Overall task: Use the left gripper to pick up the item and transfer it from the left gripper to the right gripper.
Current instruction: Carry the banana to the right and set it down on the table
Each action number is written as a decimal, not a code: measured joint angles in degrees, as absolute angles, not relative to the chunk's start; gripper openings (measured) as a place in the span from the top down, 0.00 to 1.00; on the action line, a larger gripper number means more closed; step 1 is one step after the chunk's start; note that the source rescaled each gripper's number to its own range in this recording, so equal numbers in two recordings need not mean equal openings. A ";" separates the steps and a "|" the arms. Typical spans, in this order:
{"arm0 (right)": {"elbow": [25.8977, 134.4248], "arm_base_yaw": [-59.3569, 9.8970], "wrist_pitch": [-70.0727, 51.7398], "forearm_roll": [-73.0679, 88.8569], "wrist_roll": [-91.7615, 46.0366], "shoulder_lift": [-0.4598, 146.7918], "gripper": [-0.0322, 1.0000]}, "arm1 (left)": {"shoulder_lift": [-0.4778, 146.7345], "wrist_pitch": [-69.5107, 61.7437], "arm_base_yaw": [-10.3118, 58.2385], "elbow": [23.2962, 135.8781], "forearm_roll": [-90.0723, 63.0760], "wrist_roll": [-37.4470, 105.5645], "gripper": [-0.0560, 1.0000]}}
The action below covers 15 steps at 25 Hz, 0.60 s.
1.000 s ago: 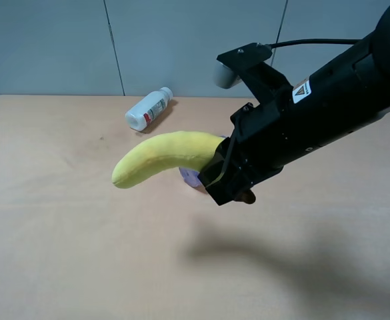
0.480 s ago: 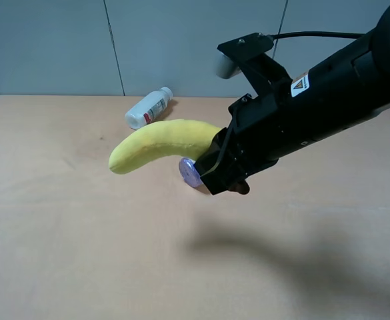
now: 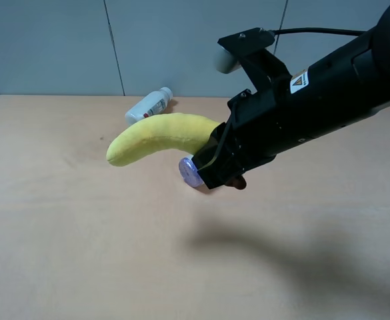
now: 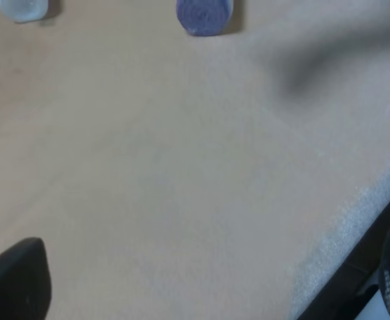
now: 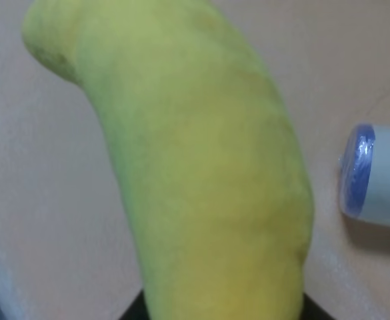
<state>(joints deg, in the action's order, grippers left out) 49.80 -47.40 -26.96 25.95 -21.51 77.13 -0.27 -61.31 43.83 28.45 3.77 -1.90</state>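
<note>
Slanting down from the upper right to frame centre, the right gripper [image 3: 215, 155] has its jaws clamped on one end of the banana [image 3: 158, 137], above the worktop [image 3: 81, 233].

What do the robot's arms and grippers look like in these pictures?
The right arm is bulky, angular and black, with a small triangle warning label, a grey knob on a black bracket and a thin black cable. The right gripper is black too. Of the left gripper only two blunt black parts show.
</note>
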 joint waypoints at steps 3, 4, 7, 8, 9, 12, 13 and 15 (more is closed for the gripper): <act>49.80 -47.40 -26.96 26.09 -21.51 77.13 0.95 | -0.27 -61.00 43.83 28.45 3.77 -1.90 0.02; 49.80 -47.40 -26.96 26.09 -21.51 77.13 0.95 | -0.27 -61.00 43.83 28.45 3.77 -1.90 0.02; 49.80 -47.40 -26.96 26.09 -21.51 77.13 0.95 | -0.27 -60.96 43.83 28.45 3.77 -1.95 0.02; 49.80 -47.40 -26.96 26.10 -21.51 77.13 0.95 | -0.27 -60.96 43.83 28.45 3.77 -1.95 0.02; 49.80 -47.40 -26.96 26.10 -21.51 77.13 0.95 | -0.27 -60.96 43.48 28.45 3.77 -1.95 0.02; 49.80 -47.40 -26.91 26.10 -21.51 77.13 0.95 | -0.27 -60.96 39.42 28.45 3.77 -1.95 0.02; 49.80 -47.40 -26.83 26.10 -21.51 77.13 0.95 | -0.27 -60.96 37.02 28.45 3.77 -1.95 0.02; 49.80 -47.40 -26.79 26.10 -21.51 77.13 0.95 | -0.27 -60.96 28.46 28.44 3.77 -1.95 0.02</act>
